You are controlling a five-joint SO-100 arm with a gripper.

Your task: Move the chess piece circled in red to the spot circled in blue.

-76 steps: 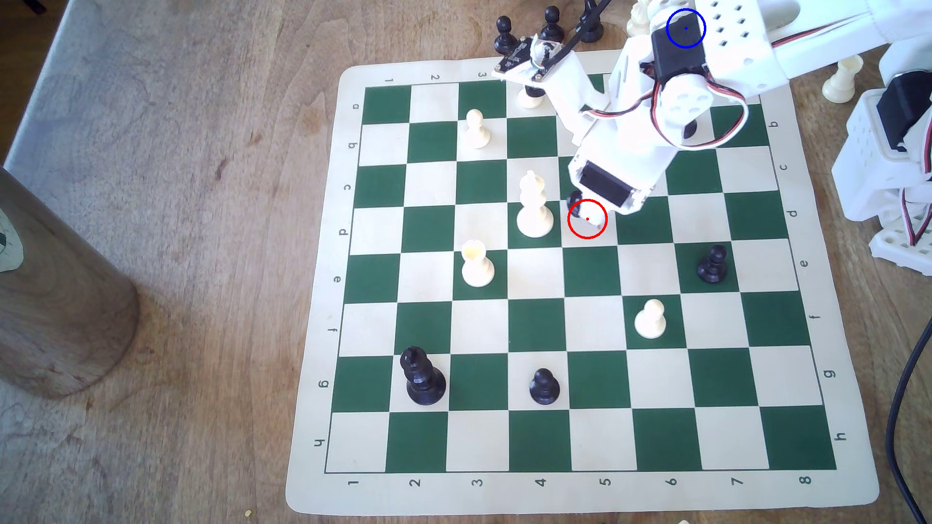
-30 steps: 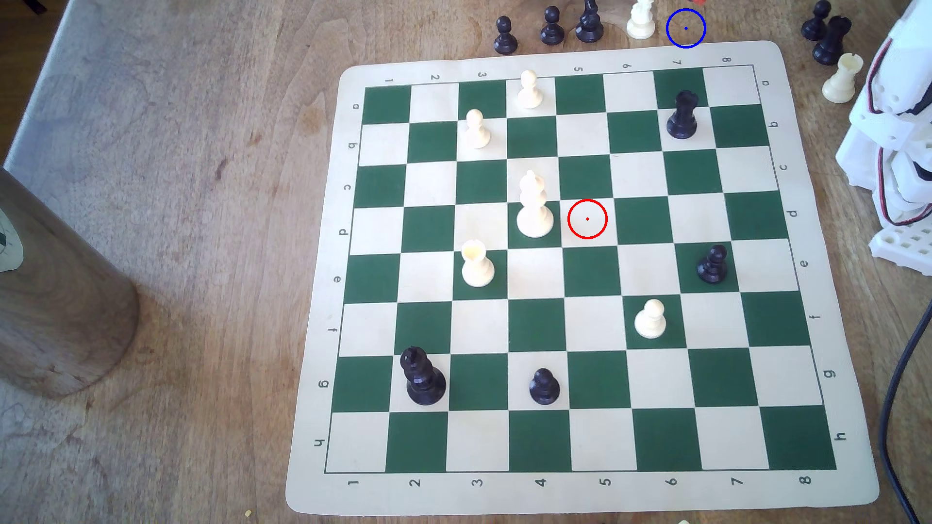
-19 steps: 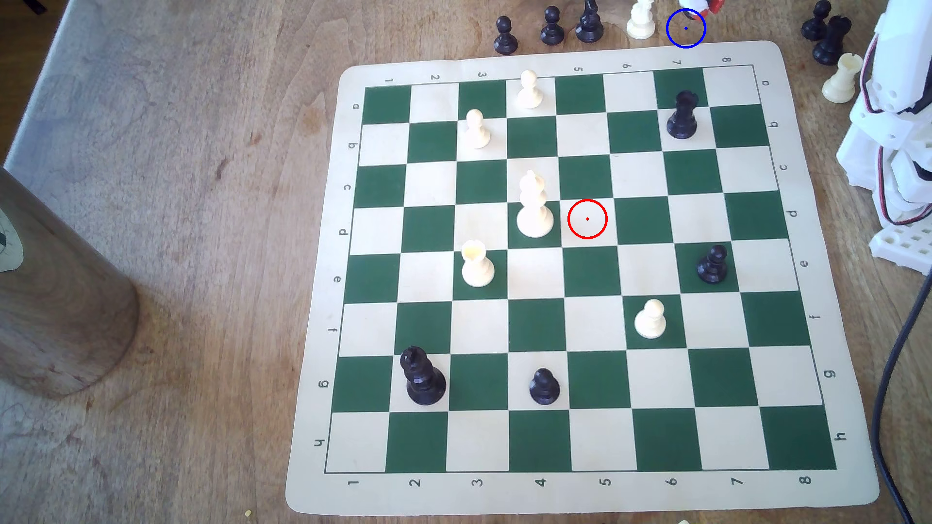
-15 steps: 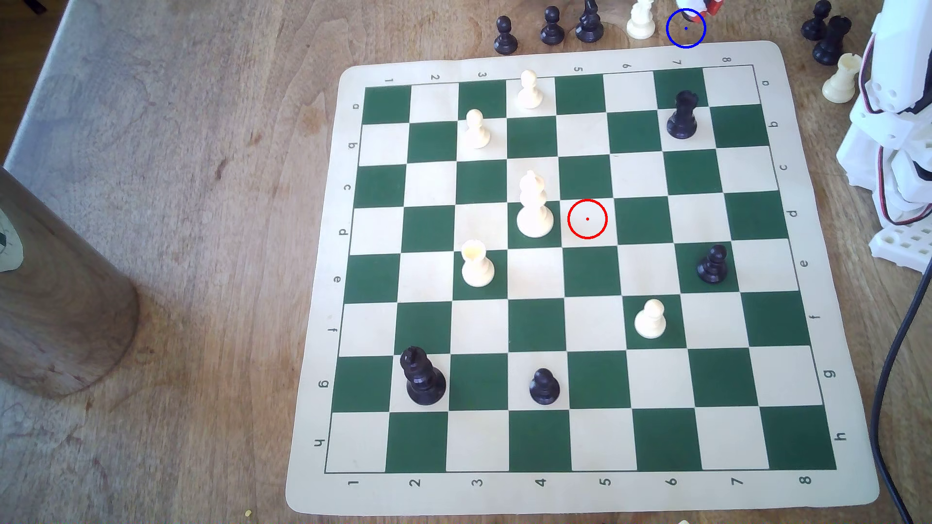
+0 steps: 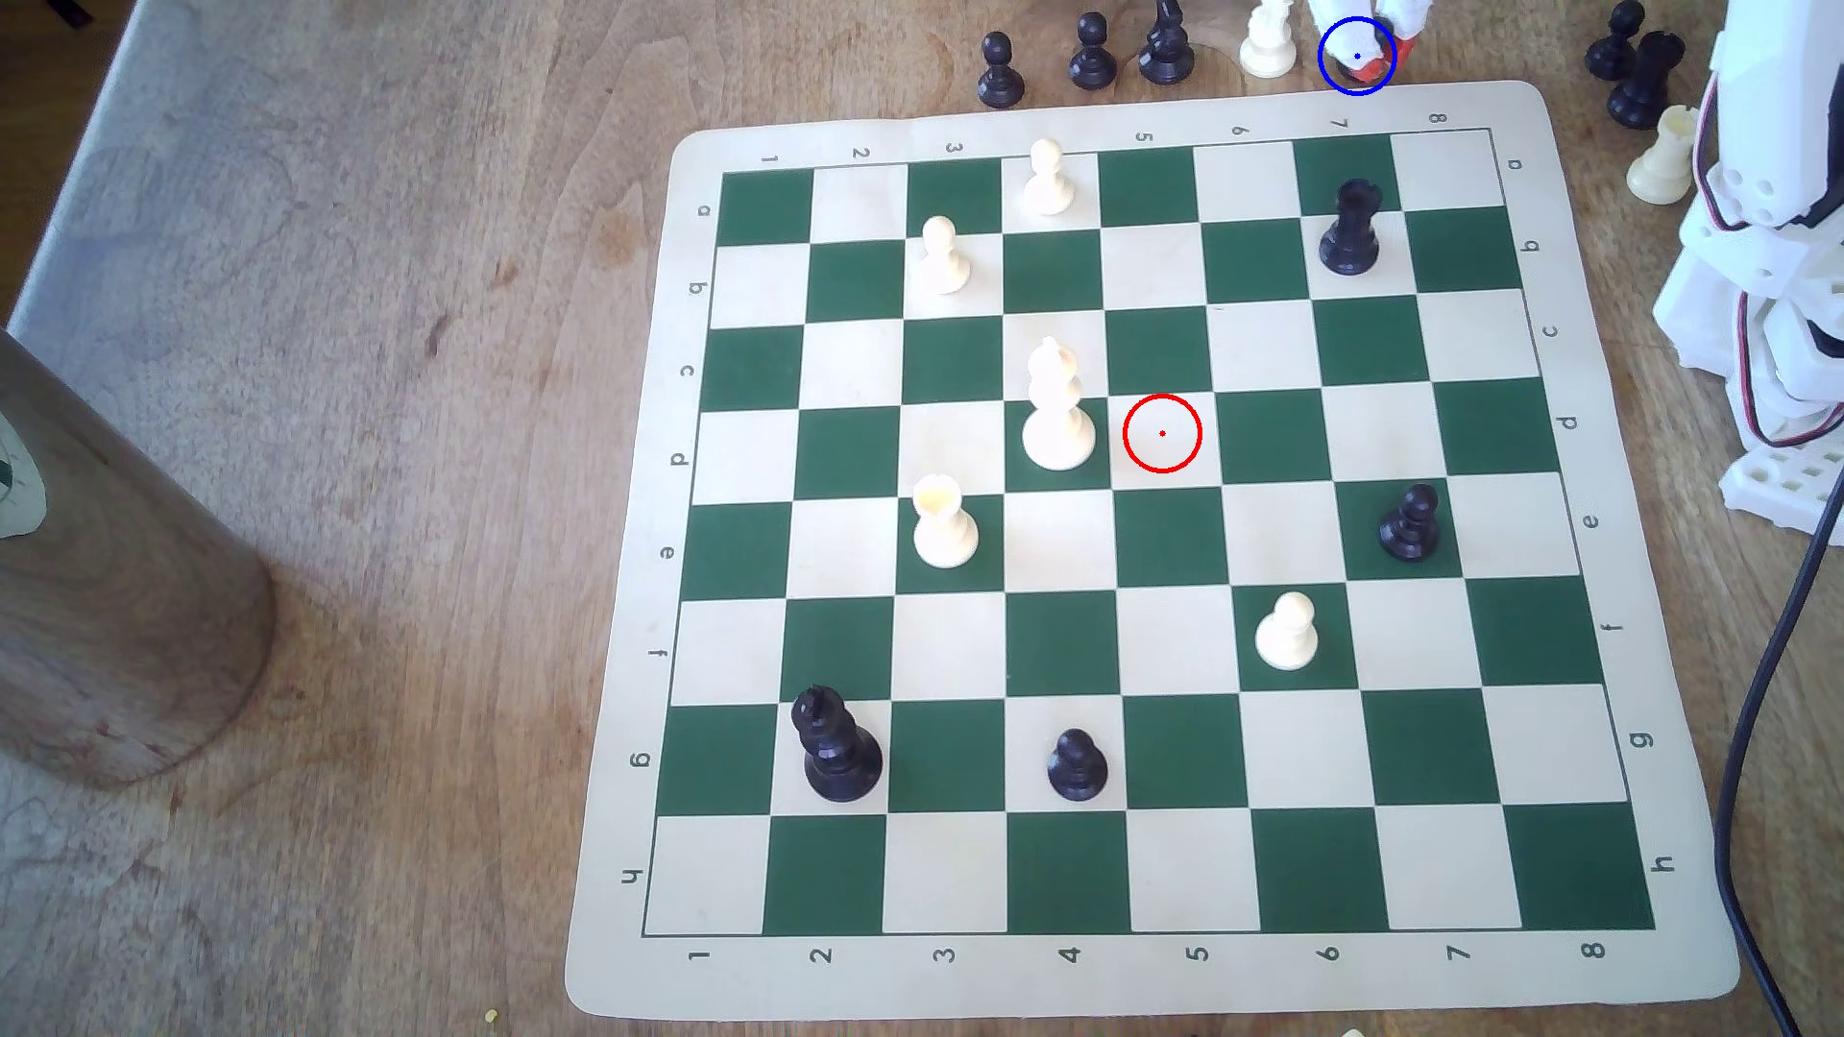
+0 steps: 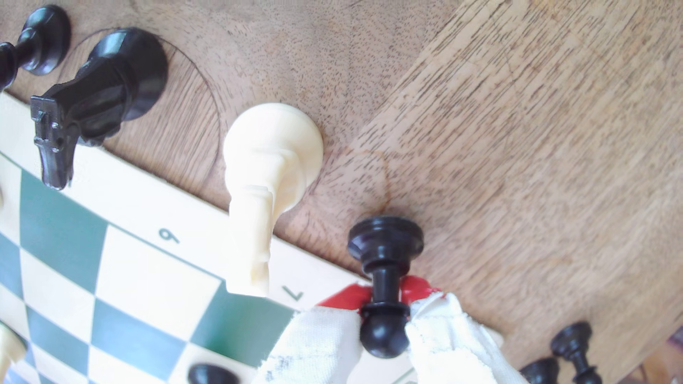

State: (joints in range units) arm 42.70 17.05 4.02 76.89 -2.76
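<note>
Gripping one black pawn [image 6: 384, 280], end effector [image 6: 384, 306] over blue-ringed spot [image 5: 1335, 78].

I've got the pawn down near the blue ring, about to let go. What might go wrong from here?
The end effector grips the black pawn at the neck, just under the head. If its cloth-wrapped fingers catch as they open, the pawn might tip.

The white piece stands close beside it on the wood, so a wide opening or sideways retreat may knock it.

The board's edge is also near, so a tipped pawn might roll onto it.
</note>
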